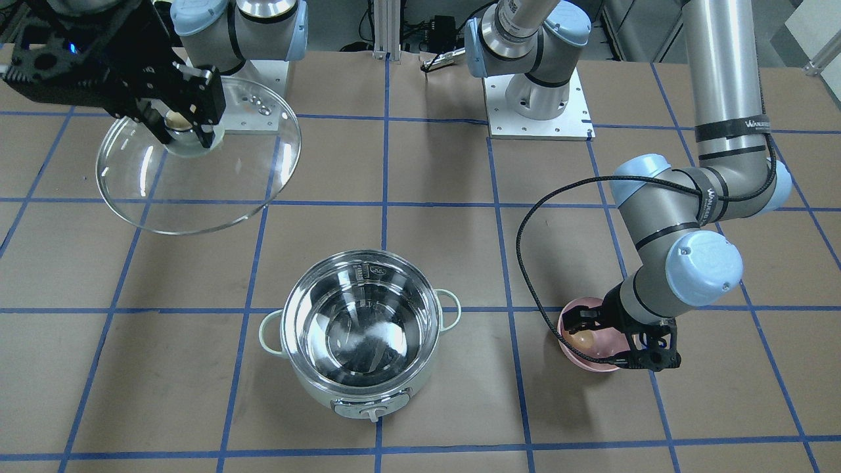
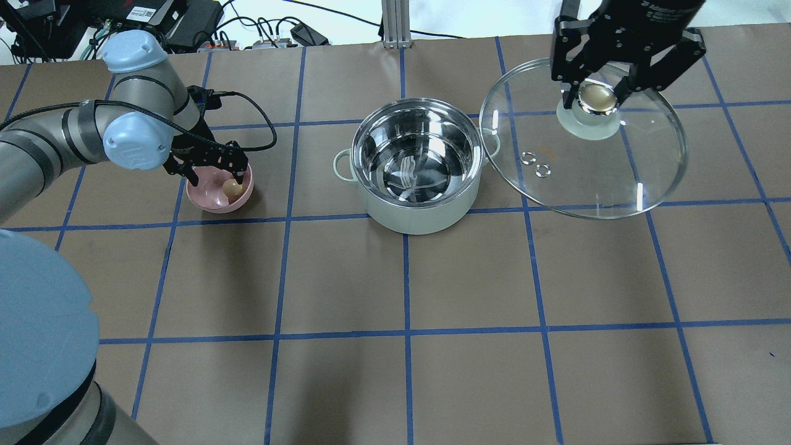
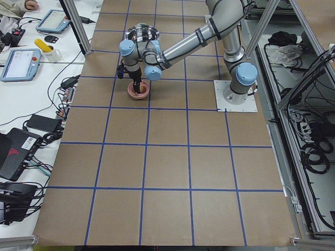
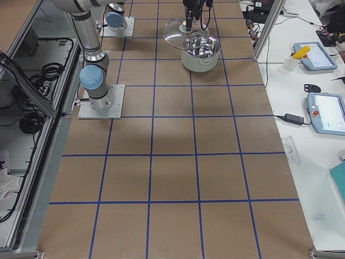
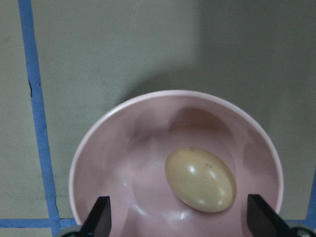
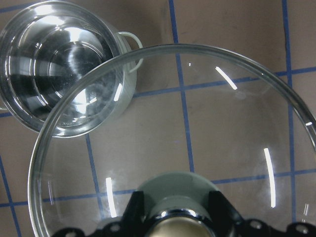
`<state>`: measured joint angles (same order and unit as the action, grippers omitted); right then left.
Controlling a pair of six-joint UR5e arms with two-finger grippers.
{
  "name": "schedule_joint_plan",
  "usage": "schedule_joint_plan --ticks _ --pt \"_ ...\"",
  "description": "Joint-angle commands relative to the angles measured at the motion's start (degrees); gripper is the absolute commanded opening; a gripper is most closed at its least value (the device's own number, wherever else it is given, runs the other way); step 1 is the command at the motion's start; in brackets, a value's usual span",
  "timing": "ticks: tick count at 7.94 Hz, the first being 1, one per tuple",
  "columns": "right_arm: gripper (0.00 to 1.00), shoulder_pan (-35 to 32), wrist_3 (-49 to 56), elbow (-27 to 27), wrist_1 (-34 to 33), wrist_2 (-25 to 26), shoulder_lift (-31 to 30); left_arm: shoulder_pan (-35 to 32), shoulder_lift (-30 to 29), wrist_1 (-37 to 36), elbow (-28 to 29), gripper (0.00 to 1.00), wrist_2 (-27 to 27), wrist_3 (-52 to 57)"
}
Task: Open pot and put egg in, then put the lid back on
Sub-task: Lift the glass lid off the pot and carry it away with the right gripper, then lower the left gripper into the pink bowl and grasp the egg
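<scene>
The pot [image 2: 415,167] stands open and empty at the table's middle; it also shows in the front view [image 1: 363,328]. My right gripper [image 2: 596,99] is shut on the knob of the glass lid [image 2: 593,161] and holds the lid in the air to the pot's right, as the front view [image 1: 197,164] and the right wrist view [image 6: 187,138] show. The egg [image 5: 200,180] lies in a pink bowl [image 5: 98,153]. My left gripper [image 2: 213,170] is open, its fingers just above the bowl.
The pink bowl [image 2: 213,201] sits left of the pot, about one grid square away. The table is brown with blue tape lines. The arm bases [image 1: 535,98] stand at the robot's side of the table. Tablets and cables lie off the table's far edge.
</scene>
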<state>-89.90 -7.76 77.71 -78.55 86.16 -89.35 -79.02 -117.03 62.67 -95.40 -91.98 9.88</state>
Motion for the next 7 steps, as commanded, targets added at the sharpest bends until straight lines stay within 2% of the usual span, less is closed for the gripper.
schedule_joint_plan --ticks 1,7 --pt "0.26 1.0 1.5 2.0 3.4 0.3 -3.9 0.0 -0.1 0.0 0.0 0.97 -2.2 -5.2" --pt "0.26 1.1 1.7 2.0 3.8 0.6 -4.2 0.0 -1.0 -1.0 0.0 0.97 0.2 -17.5"
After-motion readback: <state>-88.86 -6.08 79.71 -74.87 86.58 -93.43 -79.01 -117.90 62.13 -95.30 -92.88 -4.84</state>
